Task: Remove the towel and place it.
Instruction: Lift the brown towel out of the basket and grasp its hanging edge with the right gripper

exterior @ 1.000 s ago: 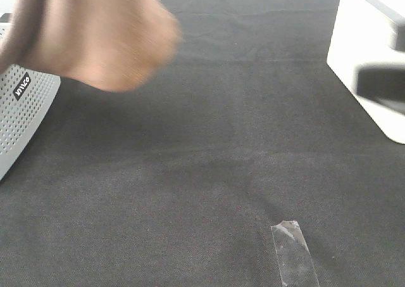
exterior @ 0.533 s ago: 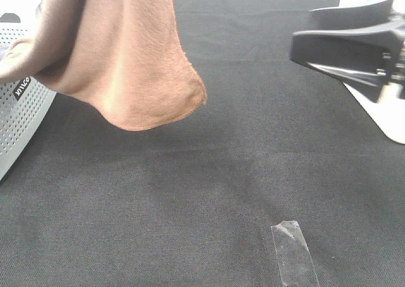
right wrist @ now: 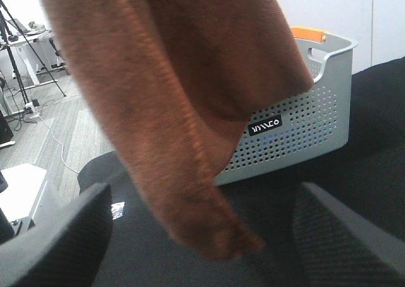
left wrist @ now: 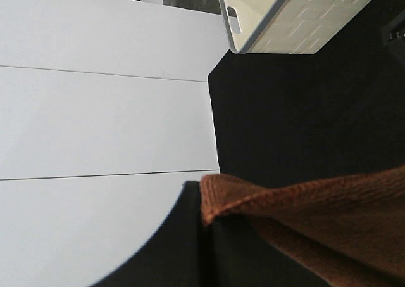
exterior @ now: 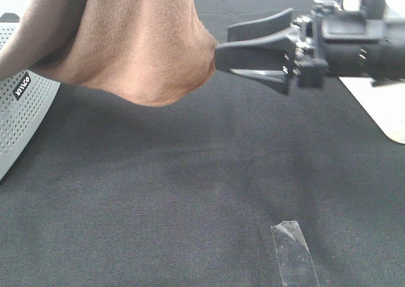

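Right claw [exterior: 223, 40] is spread wide, tips just beside the towel [exterior: 139, 40]. The towel hangs in air above the black desk [exterior: 190, 192], long axis upright, rounded lower end pointing down, near the grey basket [exterior: 25, 109]. Left claw [left wrist: 190, 242]: shut, holding the top of the towel

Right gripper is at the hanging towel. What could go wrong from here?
The right gripper is open at the very edge of the towel; closing there may pinch only a thin fold, which could slip. The towel's far side hangs by the grey basket, so pulling it away might catch the rim.
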Motion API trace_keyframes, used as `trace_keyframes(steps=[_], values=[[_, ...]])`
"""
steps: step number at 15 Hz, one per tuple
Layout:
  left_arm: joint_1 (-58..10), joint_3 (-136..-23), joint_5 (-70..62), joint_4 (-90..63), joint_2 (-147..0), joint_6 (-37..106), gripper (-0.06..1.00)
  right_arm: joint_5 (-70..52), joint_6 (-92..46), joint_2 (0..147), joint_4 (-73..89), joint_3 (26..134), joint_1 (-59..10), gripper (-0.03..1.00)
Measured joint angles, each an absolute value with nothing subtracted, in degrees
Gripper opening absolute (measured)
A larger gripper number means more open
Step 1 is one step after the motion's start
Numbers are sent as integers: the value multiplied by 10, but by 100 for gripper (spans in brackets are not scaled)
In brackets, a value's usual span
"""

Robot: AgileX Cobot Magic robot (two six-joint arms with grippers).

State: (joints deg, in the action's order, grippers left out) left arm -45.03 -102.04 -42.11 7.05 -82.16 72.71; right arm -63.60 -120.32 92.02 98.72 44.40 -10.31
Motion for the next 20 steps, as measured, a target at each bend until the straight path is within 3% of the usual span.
trace_keyframes(steps=[9,11,14,15,16,20], values=[[-450,-1020,-421,70,-822,727,0,-585,-1172,934,939,518,-249,71],[-450,-1020,-421,70,-822,726,0,-571,-1158,934,922,519,-249,59],[-450,-1020,-421,72,-822,704,0,-559,-1157,934,918,520,-249,25],[-450,-1020,-421,72,-822,702,0,-559,-1156,934,918,520,-249,21],[-450,-1020,-424,72,-822,698,0,-561,-1150,933,916,520,-249,4],[-450,-1020,-462,76,-822,654,0,-563,-1101,931,880,520,-249,0]])
